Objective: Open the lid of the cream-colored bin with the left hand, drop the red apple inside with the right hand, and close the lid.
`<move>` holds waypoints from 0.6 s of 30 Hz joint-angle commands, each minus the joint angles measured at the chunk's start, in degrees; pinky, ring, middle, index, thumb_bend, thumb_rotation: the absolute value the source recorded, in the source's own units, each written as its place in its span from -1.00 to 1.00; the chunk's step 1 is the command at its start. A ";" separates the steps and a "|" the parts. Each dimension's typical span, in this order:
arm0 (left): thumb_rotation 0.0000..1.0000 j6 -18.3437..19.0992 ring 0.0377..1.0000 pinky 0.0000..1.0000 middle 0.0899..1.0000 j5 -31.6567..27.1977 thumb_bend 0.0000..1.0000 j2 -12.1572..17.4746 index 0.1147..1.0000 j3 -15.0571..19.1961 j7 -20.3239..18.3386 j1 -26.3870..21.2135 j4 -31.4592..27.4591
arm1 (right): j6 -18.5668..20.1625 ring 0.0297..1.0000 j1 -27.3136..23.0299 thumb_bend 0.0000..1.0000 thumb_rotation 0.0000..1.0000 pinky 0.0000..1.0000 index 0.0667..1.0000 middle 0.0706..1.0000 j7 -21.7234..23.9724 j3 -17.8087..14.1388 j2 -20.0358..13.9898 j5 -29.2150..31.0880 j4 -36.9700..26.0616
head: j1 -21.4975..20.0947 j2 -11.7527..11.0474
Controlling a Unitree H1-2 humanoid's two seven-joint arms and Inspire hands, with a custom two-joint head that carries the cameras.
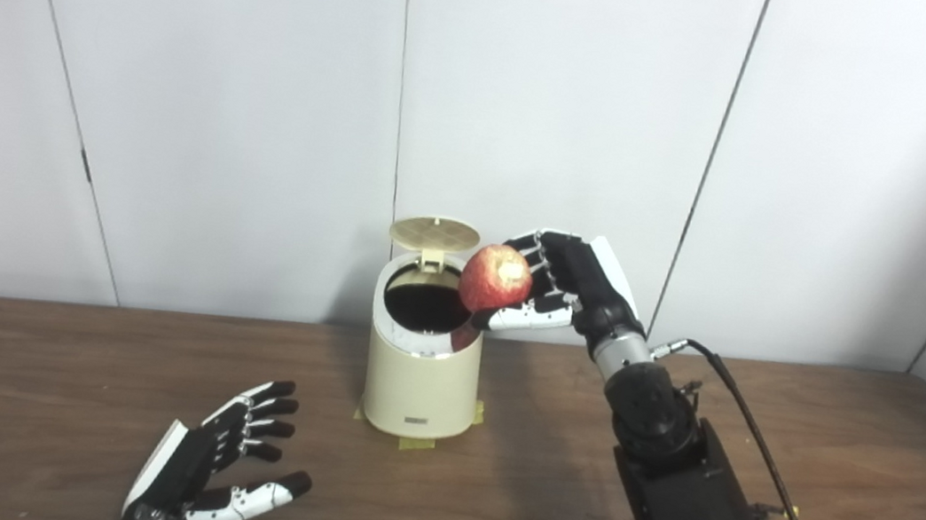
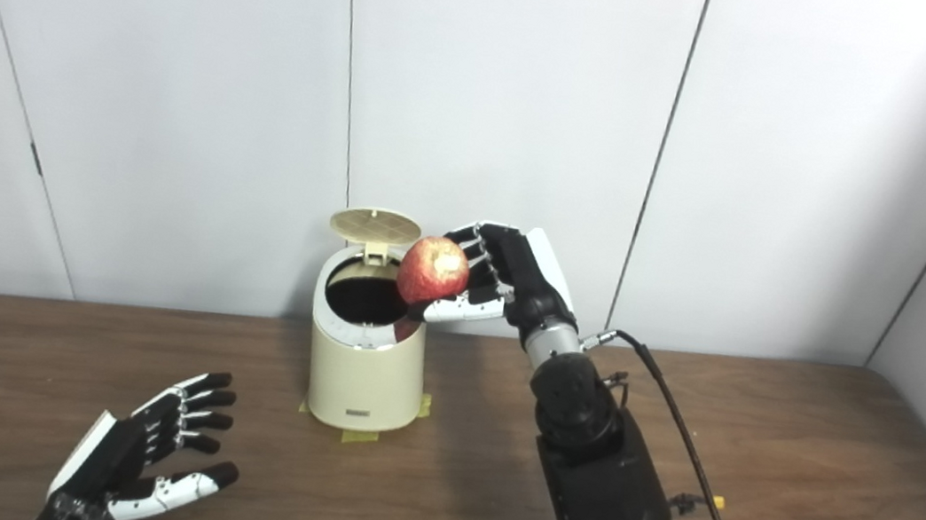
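The cream-colored bin (image 1: 420,380) stands on the brown table, taped down at its base. Its round lid (image 1: 434,236) is swung up at the back, so the dark inside (image 1: 426,306) shows. My right hand (image 1: 556,286) is raised beside the bin's right rim, shut on the red apple (image 1: 495,279). The apple hangs just over the right edge of the opening. My left hand (image 1: 222,461) rests open low over the table, front left of the bin, palm turned inward and holding nothing.
White wall panels (image 1: 552,128) rise right behind the table's far edge. A black cable (image 1: 760,451) runs along my right forearm. The brown tabletop (image 1: 849,454) stretches out on either side of the bin.
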 commanded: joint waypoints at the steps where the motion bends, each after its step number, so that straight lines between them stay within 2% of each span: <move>1: -0.46 -1.93 0.52 0.38 0.63 -0.65 0.60 -0.24 0.73 -0.01 0.41 -1.99 -0.61 | -0.13 -0.16 -4.39 0.04 -1.00 -0.17 -0.01 -0.21 -0.71 -0.16 0.51 -0.12 -0.74 | 0.01 0.11; 6: -0.43 -1.79 0.51 0.38 0.63 0.10 0.62 -0.38 0.72 -0.23 0.67 -1.97 -1.01 | -0.10 -0.19 -4.82 0.04 -1.00 -0.20 -0.01 -0.22 -1.07 0.47 1.08 -0.65 0.28 | 0.35 0.29; 10: -0.44 -1.31 0.52 0.38 0.63 -0.64 0.63 -0.69 0.72 -0.20 0.45 -1.95 -1.12 | 0.46 -0.13 -5.16 0.04 -1.00 -0.08 -0.01 -0.21 -1.37 0.77 1.59 -0.66 1.09 | 0.63 0.36; 18: -0.44 -0.09 0.50 0.35 0.62 0.57 0.61 -1.15 0.73 -0.39 0.88 -1.80 -2.11 | 0.73 -0.15 -5.50 0.05 -1.00 -0.16 -0.02 -0.22 -1.13 0.80 2.44 0.08 2.14 | 1.28 0.62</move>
